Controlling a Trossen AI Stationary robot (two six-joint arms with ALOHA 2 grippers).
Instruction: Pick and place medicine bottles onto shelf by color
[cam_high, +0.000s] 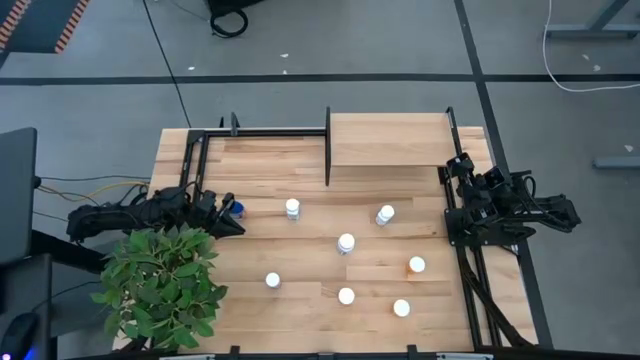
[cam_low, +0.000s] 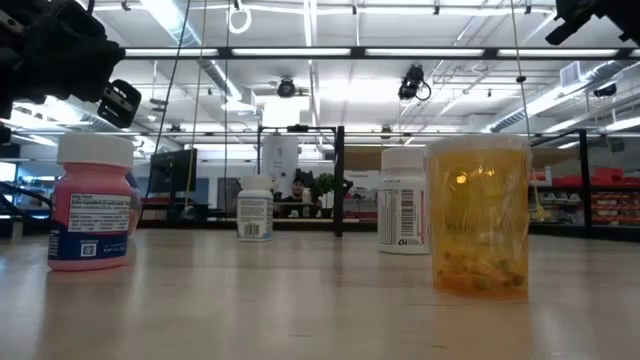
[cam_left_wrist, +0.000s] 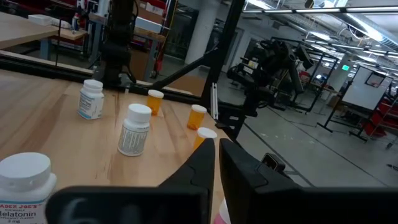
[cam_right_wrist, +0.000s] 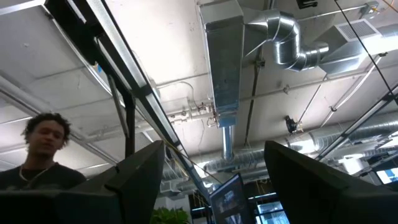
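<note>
Nearest at table level: orange bottle (cam_low: 478, 215), translucent amber plastic, cylindrical, standing upright on the near right.

Progress, judged from the present layout:
- No bottle on the shelf; nothing sorted by colour. All placements outstanding.
- Seven white-capped bottles counted from above, all upright and scattered over the middle and near tabletop, well apart from one another.
- First pick judged not yet made.

Items, largest first:
- Tabletop (cam_high: 300, 170): plank-patterned light wood, matte, flat.
- Shelf (cam_high: 388, 140): smooth pale wood panel at the far centre-right, edged with thin black metal rails. Bare.
- Plant (cam_high: 165, 285): green, leafy, at the near left corner. Not part of the task.
- Left gripper (cam_left_wrist: 216, 146): dark, hard-surfaced, at the left side of the table; fingers pressed together with nothing between them.
- Right gripper (cam_right_wrist: 214, 155): parked at the right edge, pointing up toward the ceiling; fingers spread wide, holding nothing.
- White bottle (cam_left_wrist: 135, 129): opaque plastic, round cap, printed paper label, mid-table.
- Squat bottle (cam_high: 238, 209): showing blue from above, just beside the left gripper's tip. Contact cannot be told; not gripped.

Handling, as judged: small, light, smooth cylinders, liable to tip if nudged at the cap.
</note>
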